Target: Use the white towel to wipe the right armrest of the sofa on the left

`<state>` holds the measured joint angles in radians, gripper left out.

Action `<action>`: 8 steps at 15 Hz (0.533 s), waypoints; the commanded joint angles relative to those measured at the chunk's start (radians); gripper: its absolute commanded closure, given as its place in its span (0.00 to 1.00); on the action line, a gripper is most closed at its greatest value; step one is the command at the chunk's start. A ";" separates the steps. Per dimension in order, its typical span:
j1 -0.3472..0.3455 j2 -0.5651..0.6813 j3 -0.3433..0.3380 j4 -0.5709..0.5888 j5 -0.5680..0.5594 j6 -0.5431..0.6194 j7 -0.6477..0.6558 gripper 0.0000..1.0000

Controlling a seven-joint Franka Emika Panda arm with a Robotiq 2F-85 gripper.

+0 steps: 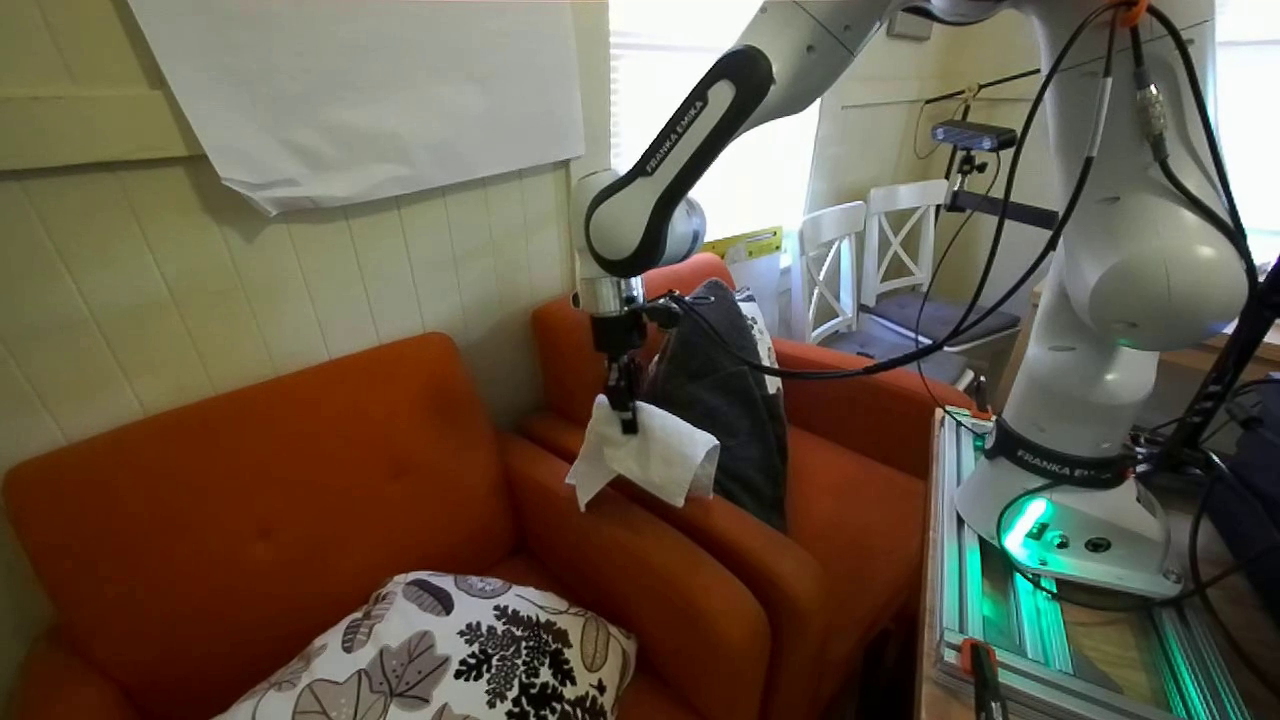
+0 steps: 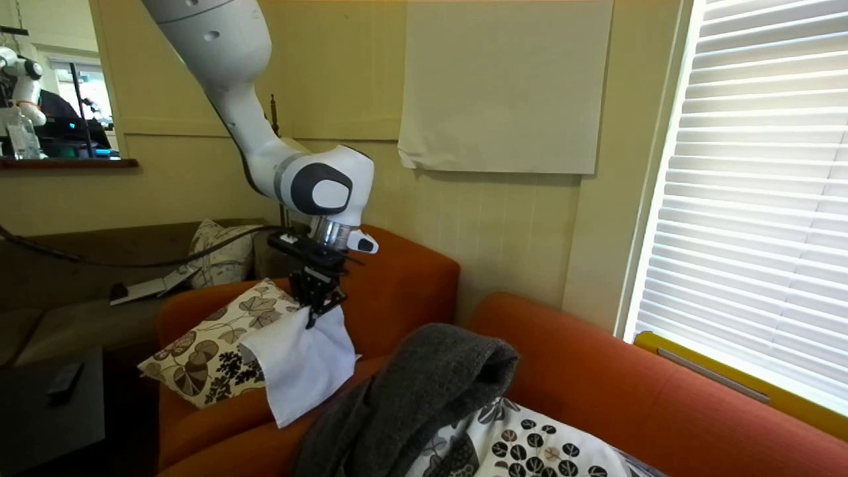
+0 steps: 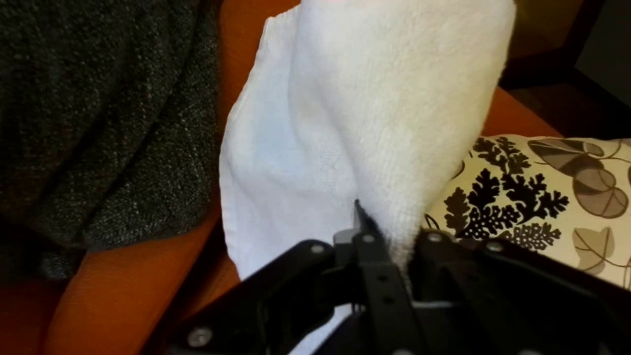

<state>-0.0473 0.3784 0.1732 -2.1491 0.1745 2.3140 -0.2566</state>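
Note:
The white towel hangs from my gripper, which is shut on its upper middle. In an exterior view the towel is over the two adjoining orange armrests, near their back ends. The left sofa has its right armrest just below the towel. I cannot tell whether the cloth touches it. The towel and gripper also show in an exterior view, where the towel hides part of the armrest. In the wrist view the towel is pinched between the fingers and hides part of the armrest below.
A leaf-patterned pillow lies on the left sofa's seat. A dark grey blanket is draped over a pillow on the adjacent orange sofa, close to the gripper. A wall with a white sheet stands behind. A black cable hangs from the arm.

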 commanded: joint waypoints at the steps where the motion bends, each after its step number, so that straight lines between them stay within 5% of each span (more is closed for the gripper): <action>1: 0.018 0.000 -0.016 0.001 0.008 -0.002 -0.003 0.97; 8: -0.029 0.036 -0.095 0.124 0.033 -0.026 0.069 0.97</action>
<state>-0.0565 0.3838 0.1164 -2.0896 0.1781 2.3151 -0.2289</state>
